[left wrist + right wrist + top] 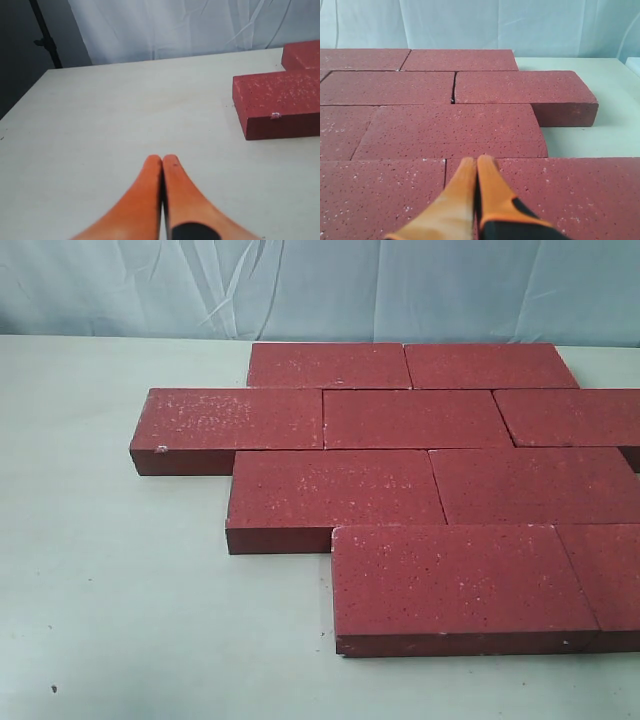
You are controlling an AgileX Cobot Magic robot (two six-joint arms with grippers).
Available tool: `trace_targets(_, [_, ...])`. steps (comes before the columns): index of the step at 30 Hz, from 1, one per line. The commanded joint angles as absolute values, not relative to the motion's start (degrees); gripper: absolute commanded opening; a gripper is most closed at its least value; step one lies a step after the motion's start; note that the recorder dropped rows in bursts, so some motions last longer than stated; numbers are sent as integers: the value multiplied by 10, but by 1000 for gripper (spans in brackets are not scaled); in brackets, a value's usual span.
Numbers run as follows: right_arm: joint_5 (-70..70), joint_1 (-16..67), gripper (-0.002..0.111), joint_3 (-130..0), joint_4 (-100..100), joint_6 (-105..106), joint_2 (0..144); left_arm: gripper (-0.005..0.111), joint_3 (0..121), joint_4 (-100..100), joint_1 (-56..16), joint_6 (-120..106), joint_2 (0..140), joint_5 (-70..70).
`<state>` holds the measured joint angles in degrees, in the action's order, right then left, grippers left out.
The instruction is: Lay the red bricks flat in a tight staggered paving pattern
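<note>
Several red bricks point(415, 418) lie flat on the pale table in four offset rows, edges touching, in the exterior view. No gripper shows in that view. In the left wrist view my left gripper point(162, 159) is shut with nothing in it, over bare table, apart from the ends of two red bricks point(280, 102). In the right wrist view my right gripper point(477, 161) is shut and empty, over the red bricks point(450, 130), near a joint between two of them. Whether its tips touch the brick I cannot tell.
A pale table point(110, 590) carries the bricks, with bare surface to the left and front. A wrinkled light curtain point(130, 285) hangs behind. A dark stand point(45, 35) rises past the table's far edge in the left wrist view.
</note>
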<state>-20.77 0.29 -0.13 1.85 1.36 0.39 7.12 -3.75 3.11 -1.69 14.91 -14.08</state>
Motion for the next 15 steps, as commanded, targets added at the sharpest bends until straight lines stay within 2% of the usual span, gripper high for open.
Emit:
trace_targets(1, [-205,0,-1,0,18,14,0,0,37,-35,33,-15,126,-135])
trace_targets(15, [-205,0,-1,0,18,14,0,0,0,-30,33,-15,32,-134])
